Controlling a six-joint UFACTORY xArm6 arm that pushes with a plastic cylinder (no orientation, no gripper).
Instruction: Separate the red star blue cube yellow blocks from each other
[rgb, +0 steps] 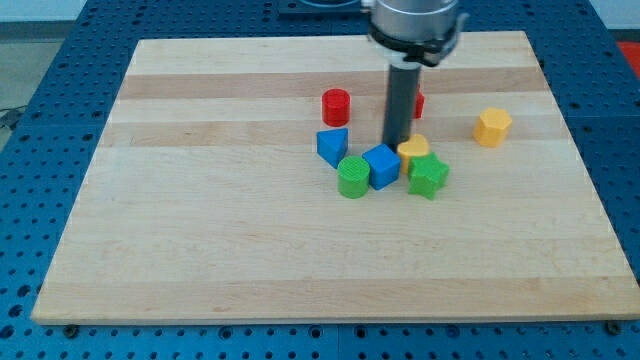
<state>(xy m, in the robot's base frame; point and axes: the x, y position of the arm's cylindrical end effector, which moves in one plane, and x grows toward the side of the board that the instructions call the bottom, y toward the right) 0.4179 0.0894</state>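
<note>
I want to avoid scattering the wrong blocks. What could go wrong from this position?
1. My tip sits just above the tight cluster of blue cube, yellow block, green star and green cylinder; a downward push would likely drag the green ones along.
2. The rod hides most of the red star, so judging contact with it is uncertain.

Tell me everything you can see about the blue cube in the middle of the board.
The blue cube is a small block that looks like matte plastic, sitting flat on the wooden board, turned so one corner faces the view's bottom. It sits in a tight cluster: the green cylinder touches its left side, the yellow block is close on its upper right, and the green star is to the right. My tip is just above its top edge, whether touching I cannot tell.
</note>
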